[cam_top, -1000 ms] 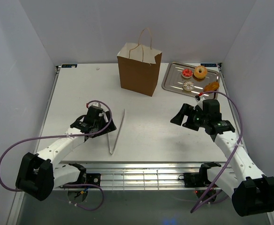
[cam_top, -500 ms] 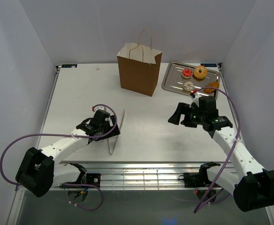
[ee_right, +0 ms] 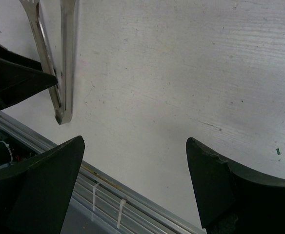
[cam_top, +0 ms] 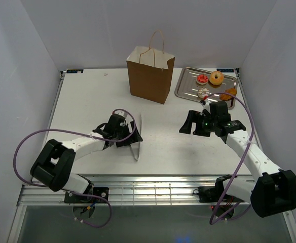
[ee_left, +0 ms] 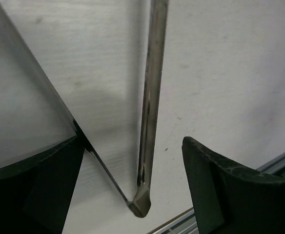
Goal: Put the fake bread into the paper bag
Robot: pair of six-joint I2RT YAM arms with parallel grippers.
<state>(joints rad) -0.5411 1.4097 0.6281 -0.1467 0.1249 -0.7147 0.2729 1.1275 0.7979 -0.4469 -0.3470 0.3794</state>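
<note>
1. My left gripper (ee_left: 132, 144) stood spread, straddling the metal tongs (ee_left: 152, 73). One tong arm lay against one finger, and the other arm was clear of the opposite finger.
2. My right gripper (ee_right: 135, 141) hung wide open above the table (ee_right: 181, 73), holding nothing.
3. The fake bread (cam_top: 216, 77), all four pieces, sat on the metal tray (cam_top: 188, 83) at the far right.
4. The paper bag (cam_top: 150, 76) stood upright just left of that tray.
</note>
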